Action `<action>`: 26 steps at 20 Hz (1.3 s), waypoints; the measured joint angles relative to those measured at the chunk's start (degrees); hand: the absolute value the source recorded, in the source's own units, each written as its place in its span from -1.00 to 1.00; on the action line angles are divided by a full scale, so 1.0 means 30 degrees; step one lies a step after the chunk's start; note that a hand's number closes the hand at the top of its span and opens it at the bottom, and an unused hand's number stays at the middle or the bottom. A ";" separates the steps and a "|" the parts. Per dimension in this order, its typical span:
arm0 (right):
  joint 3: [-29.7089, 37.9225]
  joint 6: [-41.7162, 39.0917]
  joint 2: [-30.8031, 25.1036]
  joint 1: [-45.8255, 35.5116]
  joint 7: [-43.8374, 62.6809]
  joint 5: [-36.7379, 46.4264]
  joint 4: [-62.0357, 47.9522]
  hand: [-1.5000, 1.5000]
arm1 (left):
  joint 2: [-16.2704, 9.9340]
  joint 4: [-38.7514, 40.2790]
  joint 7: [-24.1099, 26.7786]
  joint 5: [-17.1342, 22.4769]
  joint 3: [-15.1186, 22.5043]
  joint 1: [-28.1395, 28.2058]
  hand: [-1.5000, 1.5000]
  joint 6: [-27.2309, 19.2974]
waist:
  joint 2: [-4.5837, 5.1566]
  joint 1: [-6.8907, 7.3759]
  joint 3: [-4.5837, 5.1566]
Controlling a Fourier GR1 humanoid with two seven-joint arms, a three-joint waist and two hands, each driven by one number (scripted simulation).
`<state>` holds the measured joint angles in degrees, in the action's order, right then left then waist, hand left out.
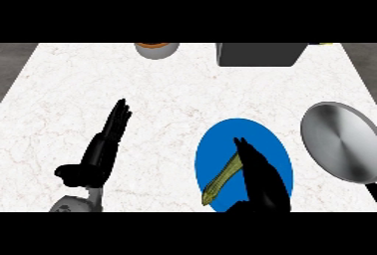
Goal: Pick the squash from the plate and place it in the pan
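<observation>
Right hand over plate beside squash; pan not loaded.

Squash (224,178) lies on blue plate (221,144), 7 o'clock of centre. Right hand (259,179) fingers straight, together, alongside squash at its 3 o'clock; contact unclear. Pan (340,142) at plate's 3 o'clock. Left hand (103,147) open, fingers straight, at plate's 9 o'clock.

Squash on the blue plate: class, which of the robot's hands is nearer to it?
Right. The right hand lies over the blue plate, beside the squash. The left hand rests open over the counter, well off the plate's left.
</observation>
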<state>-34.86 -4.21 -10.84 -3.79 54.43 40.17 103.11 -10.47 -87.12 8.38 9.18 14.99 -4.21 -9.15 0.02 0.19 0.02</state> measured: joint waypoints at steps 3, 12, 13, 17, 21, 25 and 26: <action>0.0181 0.0091 0.0265 0.0538 -0.0420 0.0477 -0.0371 -1.00 | 0.0087 -0.0235 -0.0019 -0.0183 -0.0338 0.0293 0.00 0.0373 | -0.0007 -0.0033 -0.0003; 0.1323 0.1072 0.1876 0.0372 -0.2058 0.1422 -0.2602 -1.00 | 0.0583 -0.1389 -0.0722 -0.1122 -0.0758 0.0824 0.00 0.0816 | -0.0015 -0.0035 -0.0005; 0.1222 0.1105 0.1993 0.0559 -0.2119 0.1630 -0.2628 -1.00 | 0.0671 -0.1080 -0.0609 -0.1187 -0.0951 0.0672 0.00 0.0943 | -0.0015 -0.0047 -0.0005; 0.2068 0.1003 0.2365 0.0119 -0.2918 0.1495 -0.4091 -1.00 | 0.1176 -0.0578 -0.0417 -0.1555 -0.1063 0.0512 0.00 0.1068 | -0.0037 -0.0051 0.0017; 0.2671 0.1178 0.2889 -0.0535 -0.3322 0.1626 -0.5530 1.00 | 0.1392 -0.0650 -0.0511 -0.1847 -0.1153 0.0570 0.00 0.1208 | -0.0139 -0.0040 0.0088; 0.2696 0.0340 0.2101 -0.0830 -0.5008 0.1356 -0.6115 1.00 | 0.1313 -0.0724 -0.0462 -0.1826 -0.1326 0.0696 0.00 0.1407 | -0.0315 0.0008 0.0191; 0.2615 0.0097 0.2110 -0.1077 -0.4850 0.1579 -0.6251 1.00 | 0.1382 -0.0815 -0.0406 -0.1918 -0.1221 0.0837 0.00 0.1394 | -0.0320 0.0004 0.0204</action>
<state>-27.02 -3.91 -4.51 -7.02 39.88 44.91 84.36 -6.33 -89.57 7.16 3.42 11.33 -1.70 -4.97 -0.94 0.20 0.63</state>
